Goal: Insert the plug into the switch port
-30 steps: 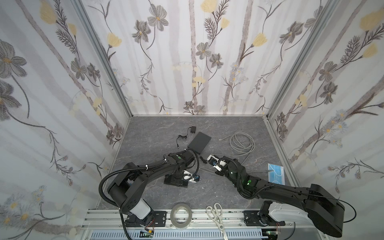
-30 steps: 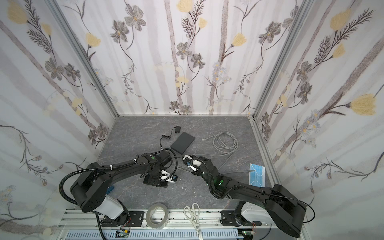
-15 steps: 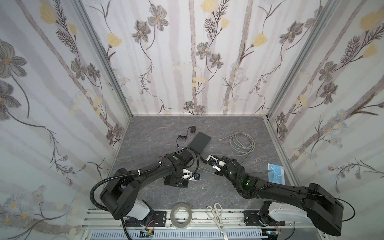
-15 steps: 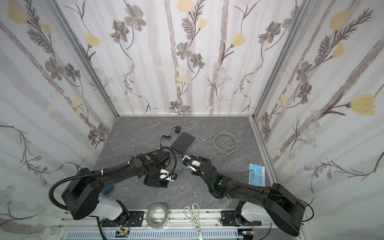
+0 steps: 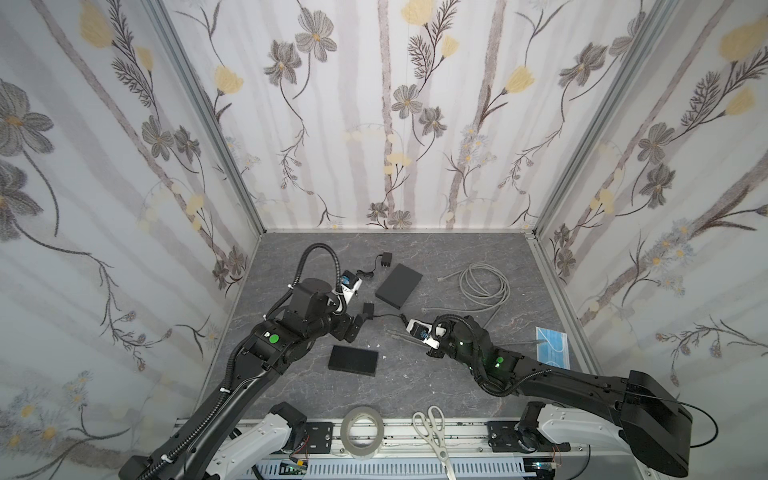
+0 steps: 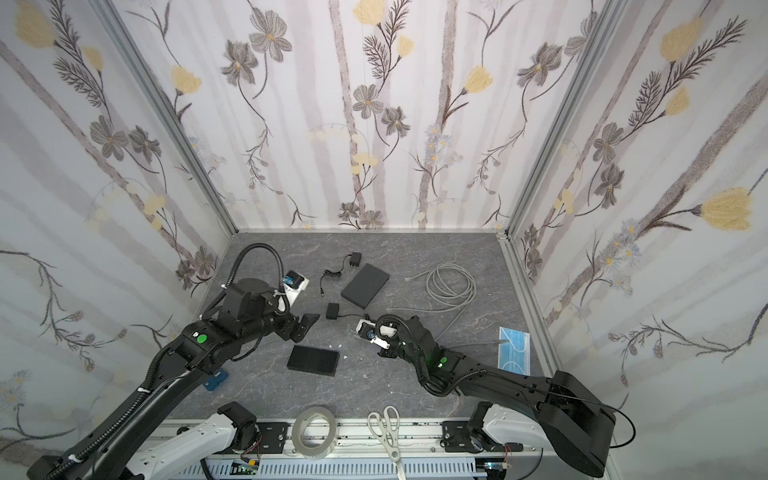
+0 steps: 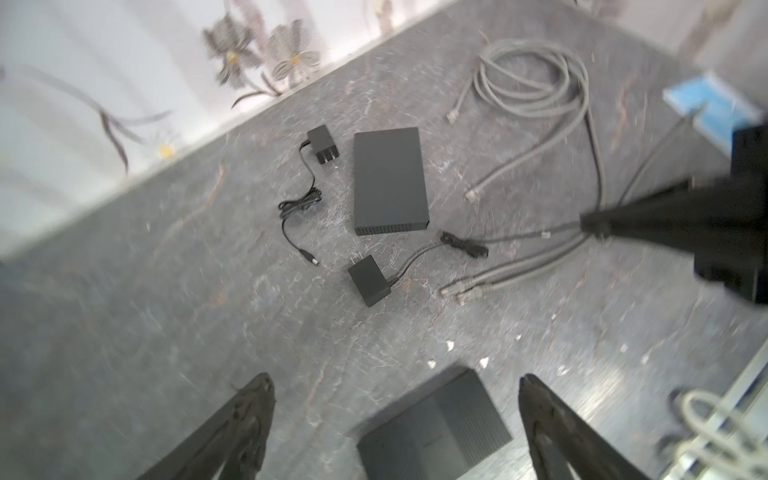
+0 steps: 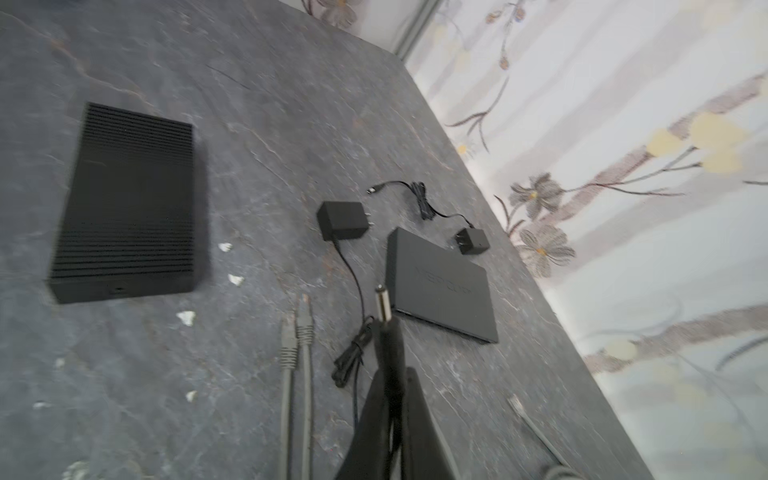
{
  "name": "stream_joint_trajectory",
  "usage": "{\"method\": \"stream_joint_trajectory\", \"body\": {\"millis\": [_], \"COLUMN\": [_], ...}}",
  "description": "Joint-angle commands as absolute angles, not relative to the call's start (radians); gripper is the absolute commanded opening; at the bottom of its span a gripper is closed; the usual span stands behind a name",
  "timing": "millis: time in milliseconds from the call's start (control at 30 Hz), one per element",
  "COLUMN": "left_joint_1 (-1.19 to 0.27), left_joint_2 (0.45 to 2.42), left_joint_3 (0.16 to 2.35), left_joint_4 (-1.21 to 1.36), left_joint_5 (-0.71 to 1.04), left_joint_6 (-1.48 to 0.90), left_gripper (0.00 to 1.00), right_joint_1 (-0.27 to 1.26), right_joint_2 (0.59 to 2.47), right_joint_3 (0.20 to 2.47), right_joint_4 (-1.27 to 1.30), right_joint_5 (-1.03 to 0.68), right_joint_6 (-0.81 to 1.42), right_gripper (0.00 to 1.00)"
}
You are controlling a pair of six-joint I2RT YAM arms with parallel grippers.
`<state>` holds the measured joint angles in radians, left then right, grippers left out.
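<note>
A black ribbed switch (image 5: pixel 353 360) (image 6: pixel 313 360) lies flat on the grey table, with a small port in the side that faces the right wrist view (image 8: pixel 120 289). My left gripper (image 5: pixel 358 323) (image 7: pixel 394 380) hangs open above and behind it, touching nothing. My right gripper (image 5: pixel 395 332) (image 8: pixel 395 365) is shut on the barrel plug (image 8: pixel 382 305), which sticks out past the fingertips. The plug's thin black cable runs to a black adapter (image 5: pixel 368 309) (image 8: pixel 343 226). The plug is well apart from the switch (image 8: pixel 129 208).
A flat black box (image 5: pixel 398 286) and a second adapter (image 5: pixel 386 261) lie further back. A grey cable coil (image 5: pixel 484 286) sits back right, its ends (image 8: pixel 297 332) beside my right gripper. A blue mask (image 5: pixel 552 347) lies far right. Tape roll (image 5: pixel 361 432) and scissors (image 5: pixel 434 428) rest on the front rail.
My left gripper has opened wide and risen back to the left, away from the switch it was down at. The right gripper has stayed put with the plug.
</note>
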<state>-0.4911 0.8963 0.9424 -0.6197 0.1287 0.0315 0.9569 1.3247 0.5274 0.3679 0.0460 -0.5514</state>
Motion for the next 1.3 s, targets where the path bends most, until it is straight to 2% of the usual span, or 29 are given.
{"method": "stream_joint_trajectory", "body": {"millis": [0, 167, 267, 500, 567, 667, 800, 833, 1000, 1267], "left_joint_1": [-0.387, -0.265, -0.254, -0.253, -0.254, -0.255, -0.254, -0.254, -0.254, -0.254], "left_joint_2": [0.9, 0.925, 0.912, 0.865, 0.873, 0.885, 0.934, 0.941, 0.939, 1.02], "left_joint_3": [0.883, 0.689, 0.624, 0.54, 0.523, 0.488, 0.475, 0.469, 0.427, 0.416], "left_joint_4": [-0.603, -0.371, -0.355, -0.425, -0.437, -0.428, -0.394, -0.375, -0.315, -0.254], "left_joint_5": [0.295, 0.462, 0.383, 0.173, 0.132, 0.075, 0.106, 0.119, 0.122, 0.165], "left_joint_6": [-0.45, -0.69, -0.718, -0.741, -0.76, -0.773, -0.767, -0.76, -0.747, -0.728], "left_gripper": [1.0, 1.0, 0.98, 0.81, 0.81, 0.88, 0.86, 0.84, 0.61, 0.59], "right_joint_1": [0.97, 0.981, 0.983, 1.035, 1.043, 1.067, 1.09, 1.092, 1.093, 1.095], "right_joint_2": [1.342, 1.42, 1.509, 1.748, 1.806, 1.878, 1.942, 1.951, 1.98, 1.999], "right_joint_3": [0.589, 0.677, 0.74, 0.87, 0.898, 0.941, 0.984, 0.988, 1.008, 1.026], "right_joint_4": [0.175, 0.044, -0.058, -0.164, -0.166, -0.191, -0.222, -0.219, -0.224, -0.27], "right_joint_5": [-0.253, -0.322, -0.318, -0.241, -0.227, -0.176, -0.146, -0.146, -0.122, -0.086], "right_joint_6": [-0.448, -0.227, -0.147, -0.073, -0.056, -0.053, -0.053, -0.051, -0.039, -0.052], "right_gripper": [0.0, 0.0, 0.0, 0.0, 0.0, 0.0, 0.0, 0.0, 0.0, 0.0]}}
